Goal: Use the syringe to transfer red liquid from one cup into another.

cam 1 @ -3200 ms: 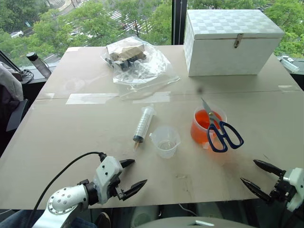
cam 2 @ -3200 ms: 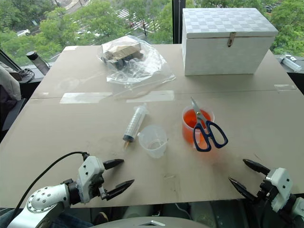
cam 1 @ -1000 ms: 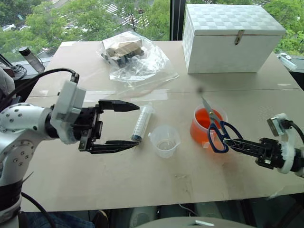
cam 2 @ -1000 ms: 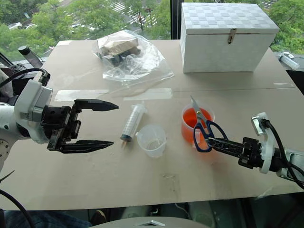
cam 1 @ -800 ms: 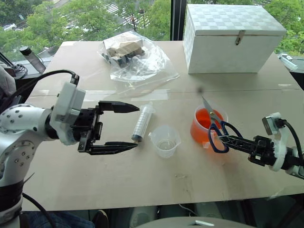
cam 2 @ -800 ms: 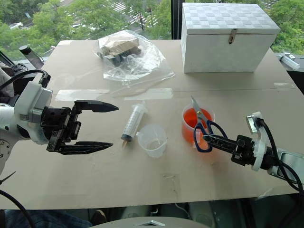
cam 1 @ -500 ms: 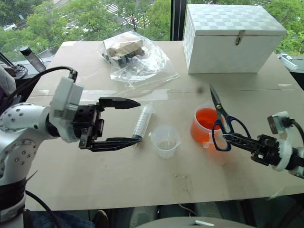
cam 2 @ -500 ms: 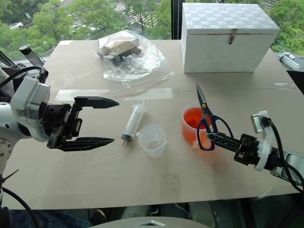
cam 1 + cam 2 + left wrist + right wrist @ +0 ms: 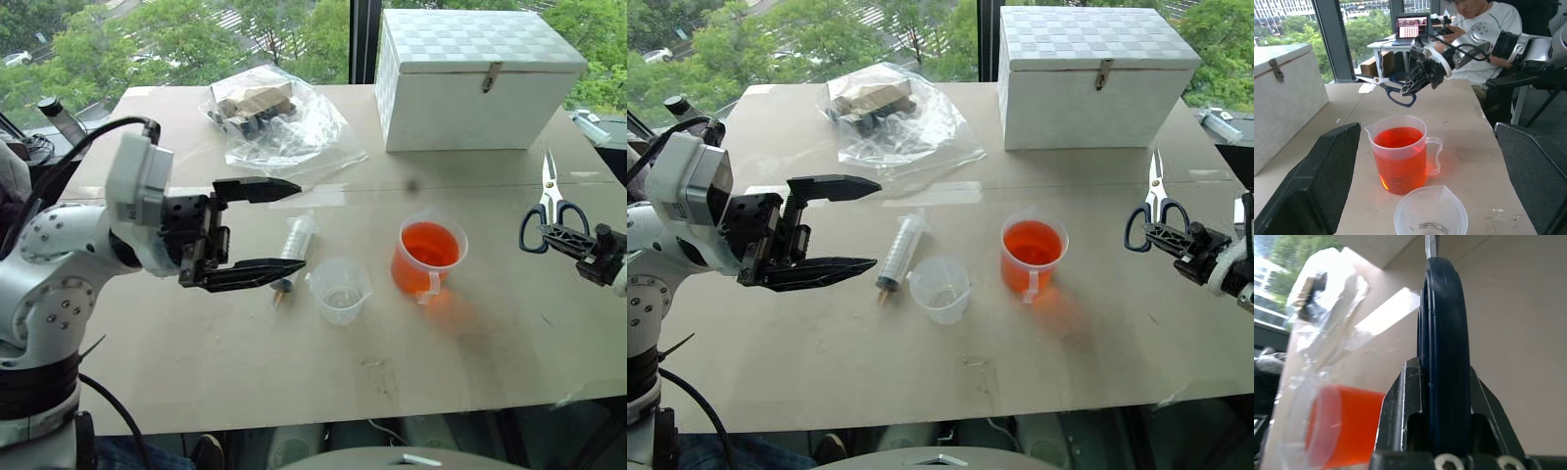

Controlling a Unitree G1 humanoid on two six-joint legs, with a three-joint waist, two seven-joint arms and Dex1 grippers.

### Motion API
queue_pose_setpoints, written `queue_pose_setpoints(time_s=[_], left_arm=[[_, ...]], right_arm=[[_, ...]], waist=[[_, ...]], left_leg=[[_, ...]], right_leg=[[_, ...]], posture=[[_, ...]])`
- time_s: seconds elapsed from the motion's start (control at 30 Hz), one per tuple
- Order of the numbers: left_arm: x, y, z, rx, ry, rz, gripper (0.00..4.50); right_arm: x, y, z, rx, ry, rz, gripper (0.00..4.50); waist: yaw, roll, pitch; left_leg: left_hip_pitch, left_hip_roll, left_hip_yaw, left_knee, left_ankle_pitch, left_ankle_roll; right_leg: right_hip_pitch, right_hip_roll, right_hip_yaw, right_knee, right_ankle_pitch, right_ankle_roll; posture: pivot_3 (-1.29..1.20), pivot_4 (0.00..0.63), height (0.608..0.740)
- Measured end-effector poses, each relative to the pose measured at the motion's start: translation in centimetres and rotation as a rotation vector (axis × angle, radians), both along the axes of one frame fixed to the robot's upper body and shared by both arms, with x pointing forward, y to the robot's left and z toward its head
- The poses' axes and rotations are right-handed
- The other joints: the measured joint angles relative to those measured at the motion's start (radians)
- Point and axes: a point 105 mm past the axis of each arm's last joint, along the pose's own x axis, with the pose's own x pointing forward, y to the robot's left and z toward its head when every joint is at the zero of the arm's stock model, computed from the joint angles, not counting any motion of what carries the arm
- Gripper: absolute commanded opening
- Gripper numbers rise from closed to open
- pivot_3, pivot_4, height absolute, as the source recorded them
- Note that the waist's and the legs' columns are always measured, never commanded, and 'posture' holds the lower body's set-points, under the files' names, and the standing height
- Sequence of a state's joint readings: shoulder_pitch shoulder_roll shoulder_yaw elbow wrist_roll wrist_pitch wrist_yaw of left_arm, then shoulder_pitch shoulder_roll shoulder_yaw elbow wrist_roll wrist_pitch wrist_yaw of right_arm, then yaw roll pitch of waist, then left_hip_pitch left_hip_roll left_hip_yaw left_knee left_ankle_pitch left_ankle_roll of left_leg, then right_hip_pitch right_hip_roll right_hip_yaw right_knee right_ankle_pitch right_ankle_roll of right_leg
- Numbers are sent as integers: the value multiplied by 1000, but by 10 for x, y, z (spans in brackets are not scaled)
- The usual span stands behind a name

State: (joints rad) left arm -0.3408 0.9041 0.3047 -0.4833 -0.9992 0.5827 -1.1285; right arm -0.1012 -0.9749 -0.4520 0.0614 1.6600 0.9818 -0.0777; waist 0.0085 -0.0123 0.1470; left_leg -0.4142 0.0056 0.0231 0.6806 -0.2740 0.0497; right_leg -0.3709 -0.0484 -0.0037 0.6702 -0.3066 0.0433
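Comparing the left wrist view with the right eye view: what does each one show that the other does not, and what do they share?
The left wrist view has a seated person with a laptop behind the table. The right eye view has the syringe lying on the table and the plastic bag of items. Both show the orange-red cup, the colourless beaker, the white box and the right gripper shut on the blue-handled scissors.

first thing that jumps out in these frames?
The orange-red measuring cup at mid-table, bright with red liquid, with the small clear beaker and the syringe lying flat to its left. Next, the right tool at the table's right edge, shut on the blue-handled scissors, blades pointing up and away. The left tool hovers wide open beside the syringe, not touching it.
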Motion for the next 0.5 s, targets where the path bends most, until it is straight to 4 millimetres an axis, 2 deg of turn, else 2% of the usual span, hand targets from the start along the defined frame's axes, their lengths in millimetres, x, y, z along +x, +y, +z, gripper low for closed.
queue_pose_setpoints(time_s=[0.03,0.1,0.17,0.2,0.33,0.37,0.4,0.47,0.5], left_arm=[[1,0,0,0,-2,6,4500],[5,1,-1,13,-13,43,4500],[11,3,-3,37,-32,99,4500],[13,3,-3,39,-29,113,4500],[29,7,-2,60,15,250,4500],[38,12,-3,68,52,341,4500],[40,13,-4,68,60,359,4500],[52,18,-12,96,92,484,4500],[58,19,-18,112,103,544,4500]], right_arm=[[1,-5,-4,-34,10,-18,2395],[1,-12,-10,-94,28,-31,3175],[-1,-22,-12,-155,36,-32,4278],[-1,-24,-12,-178,36,-29,4403],[-10,-49,0,-455,42,35,4403],[-11,-53,17,-579,-8,98,4403],[-10,-52,22,-599,-26,112,4403],[-9,-32,50,-653,-156,253,4403],[-9,-15,64,-649,-239,329,4403]], waist=[[1,0,0],[2,0,0],[4,0,0],[5,0,0],[6,2,1],[4,3,1],[1,3,1],[-9,3,1],[-13,3,1]], left_leg=[[0,0,0,0,0,0],[0,0,0,0,0,0],[0,0,0,0,0,0],[0,0,0,0,0,0],[-1,0,0,1,0,1],[0,0,0,1,-1,2],[0,0,0,1,-2,3],[1,1,0,1,-2,3],[1,1,-1,1,-2,3]], right_leg=[[0,0,0,0,0,0],[0,0,0,0,0,0],[0,0,0,0,0,0],[0,0,0,0,0,0],[-1,0,0,1,0,0],[-1,0,0,1,0,0],[-1,0,0,1,0,0],[-1,1,1,2,0,0],[-1,1,1,2,0,0]], posture=[[0,150,740],[0,150,740],[0,150,740],[0,150,740],[0,150,740],[0,150,740],[0,150,740],[0,150,740],[0,150,740]])
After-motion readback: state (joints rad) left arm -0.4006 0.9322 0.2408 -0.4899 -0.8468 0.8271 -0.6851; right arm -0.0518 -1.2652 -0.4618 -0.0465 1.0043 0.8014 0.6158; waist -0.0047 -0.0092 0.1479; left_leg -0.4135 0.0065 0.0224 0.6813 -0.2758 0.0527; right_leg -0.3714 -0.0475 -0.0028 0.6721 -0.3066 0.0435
